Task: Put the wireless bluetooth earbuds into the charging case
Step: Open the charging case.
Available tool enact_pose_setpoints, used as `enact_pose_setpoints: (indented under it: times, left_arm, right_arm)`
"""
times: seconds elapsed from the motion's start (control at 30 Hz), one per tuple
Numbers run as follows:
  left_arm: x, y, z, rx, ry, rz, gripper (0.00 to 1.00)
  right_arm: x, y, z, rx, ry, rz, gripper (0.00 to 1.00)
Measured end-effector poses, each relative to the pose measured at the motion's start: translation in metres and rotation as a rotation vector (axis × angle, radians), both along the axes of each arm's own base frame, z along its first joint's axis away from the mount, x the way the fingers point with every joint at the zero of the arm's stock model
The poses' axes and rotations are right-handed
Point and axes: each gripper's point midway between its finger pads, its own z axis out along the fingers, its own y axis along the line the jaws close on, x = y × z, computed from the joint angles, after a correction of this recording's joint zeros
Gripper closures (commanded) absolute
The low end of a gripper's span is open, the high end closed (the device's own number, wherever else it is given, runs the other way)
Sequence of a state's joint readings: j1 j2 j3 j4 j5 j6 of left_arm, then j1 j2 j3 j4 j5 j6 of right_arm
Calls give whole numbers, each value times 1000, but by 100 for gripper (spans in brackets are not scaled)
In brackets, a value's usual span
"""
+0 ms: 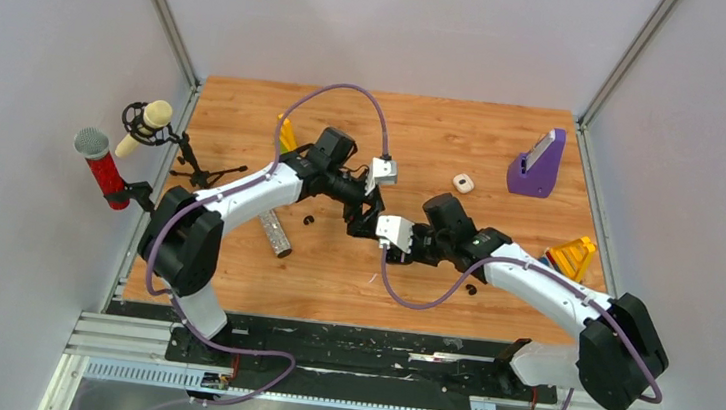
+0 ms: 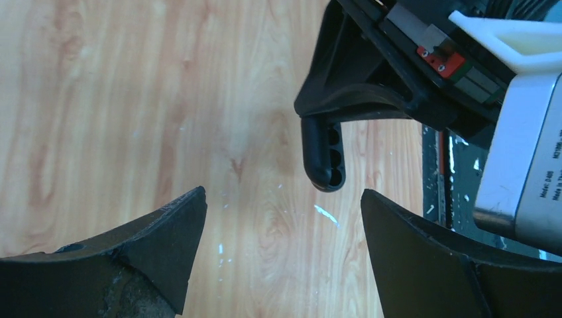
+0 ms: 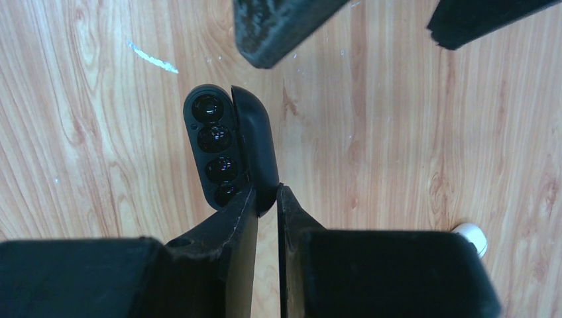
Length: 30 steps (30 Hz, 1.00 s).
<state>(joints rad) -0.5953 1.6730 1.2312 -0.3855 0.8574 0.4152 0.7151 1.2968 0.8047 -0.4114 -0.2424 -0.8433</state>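
Right gripper clamped on open black case over middle of table; left gripper jaws apart beside it. Black earbud loose left of middle, second earbud toward near edge. We judge them light, slick, rigid; pinch across body.

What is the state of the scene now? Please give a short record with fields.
right jaws: shut on the lid of the open black charging case
left jaws: open, empty, facing that case
case sockets: dark, shiny; contents unclear
white case: on the table, apart from both arms
purple stand: far right of the table
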Motion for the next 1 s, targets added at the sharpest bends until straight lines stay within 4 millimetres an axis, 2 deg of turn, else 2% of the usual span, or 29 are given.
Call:
enact_pose_setpoints:
  times: [0.2, 0.33, 0.47, 0.6, 0.73, 1.0]
  left_arm:
    - [-17, -3, -21, 21, 85, -63, 10]
    - [-24, -5, -23, 19, 113, -84, 11]
    - [-29, -10, -20, 0, 149, -90, 6]
    - [-27, -18, -15, -51, 178, -68, 4]
    - [-28, -17, -24, -65, 222, -25, 4]
    - [-15, -17, -20, -94, 247, 43, 12]
  right_arm:
    - [-4, -6, -10, -29, 4, -1, 100]
    - [-6, -7, -11, -28, 5, 0, 100]
    - [-8, -7, -3, -4, 5, -16, 100]
    - [-10, -6, 3, 31, 20, -41, 100]
    - [-11, -6, 4, 48, 38, -53, 100]
    - [-11, 13, 26, 149, 20, 1, 100]
